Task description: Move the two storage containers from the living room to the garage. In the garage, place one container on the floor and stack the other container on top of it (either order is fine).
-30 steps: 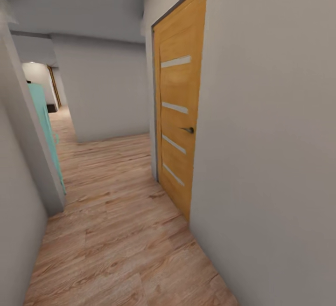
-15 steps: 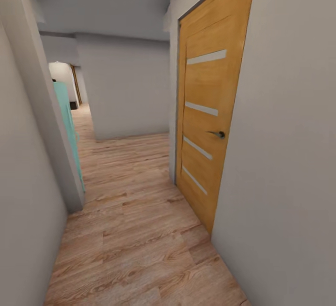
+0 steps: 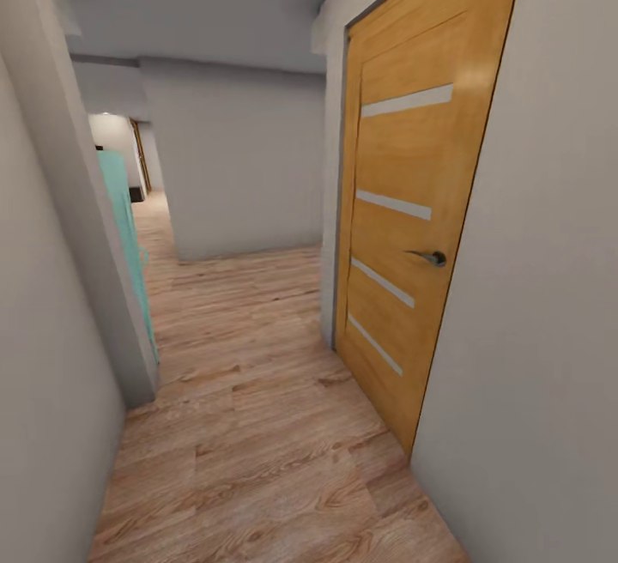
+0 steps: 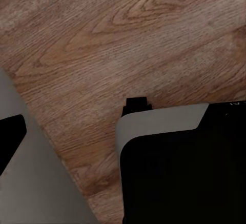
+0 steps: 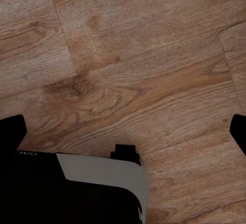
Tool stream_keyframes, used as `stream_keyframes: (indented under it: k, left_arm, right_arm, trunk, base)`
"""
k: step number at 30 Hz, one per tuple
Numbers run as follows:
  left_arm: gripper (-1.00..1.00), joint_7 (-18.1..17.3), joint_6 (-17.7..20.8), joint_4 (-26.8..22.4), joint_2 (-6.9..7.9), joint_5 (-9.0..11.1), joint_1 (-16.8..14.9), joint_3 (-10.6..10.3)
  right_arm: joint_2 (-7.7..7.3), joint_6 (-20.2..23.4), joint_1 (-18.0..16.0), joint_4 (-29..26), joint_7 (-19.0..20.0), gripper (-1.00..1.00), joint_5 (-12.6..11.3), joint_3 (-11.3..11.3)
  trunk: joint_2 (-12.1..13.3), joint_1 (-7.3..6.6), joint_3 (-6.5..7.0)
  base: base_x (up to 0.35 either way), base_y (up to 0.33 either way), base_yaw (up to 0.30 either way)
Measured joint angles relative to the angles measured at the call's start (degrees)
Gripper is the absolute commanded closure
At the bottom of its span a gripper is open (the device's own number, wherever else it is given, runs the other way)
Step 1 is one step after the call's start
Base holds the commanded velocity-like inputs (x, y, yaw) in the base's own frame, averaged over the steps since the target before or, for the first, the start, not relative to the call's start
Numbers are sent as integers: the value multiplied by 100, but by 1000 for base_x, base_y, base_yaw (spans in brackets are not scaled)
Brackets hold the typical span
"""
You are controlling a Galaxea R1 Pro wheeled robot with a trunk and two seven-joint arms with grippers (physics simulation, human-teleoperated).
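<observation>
Grained wood-plank floor (image 3: 249, 426), smooth grey walls (image 3: 532, 288), slatted orange door (image 3: 412, 228); both jaws' state unclear.

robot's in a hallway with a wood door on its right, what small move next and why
Probably roll straight ahead along the wood-plank floor. The corridor stays open ahead toward the far grey wall, the orange door looks closed with its handle untouched, and no orange-red bin is in sight.

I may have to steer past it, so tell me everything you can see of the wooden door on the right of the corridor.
The wooden door is honey-coloured, with four narrow pale horizontal strips spaced down its face and a dark lever handle near its right edge. It stands upright and looks shut, set in the grey right-hand wall. Its bottom edge meets the pale wood-plank floor. Nothing rests against it.
</observation>
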Motion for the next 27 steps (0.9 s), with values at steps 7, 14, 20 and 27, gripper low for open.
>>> stream_keyframes:
  k: [7, 14, 20, 27]
  left_arm:
    - [-100, 0, 0, 0, 0, 0, -1, 0]
    - [-100, 0, 0, 0, 0, 0, -1, 0]
    - [-100, 0, 0, 0, 1, 0, -2, 0]
    - [-100, 0, -2, 0, 0, 0, 1, -3]
  right_arm:
    - [0, 0, 2, 0, 0, -100, 1, 0]
    - [6, 0, 2, 0, 0, -100, 1, 0]
    - [3, 0, 0, 0, 0, -100, 1, 0]
    - [0, 0, 2, 0, 0, -100, -1, 0]
  trunk:
    - [0, 0, 0]
    - [0, 0, 0]
    - [0, 0, 0]
    - [0, 0, 0]
  base:
    - [304, 159, 0]
    - [304, 156, 0]
    - [304, 155, 0]
    - [304, 155, 0]
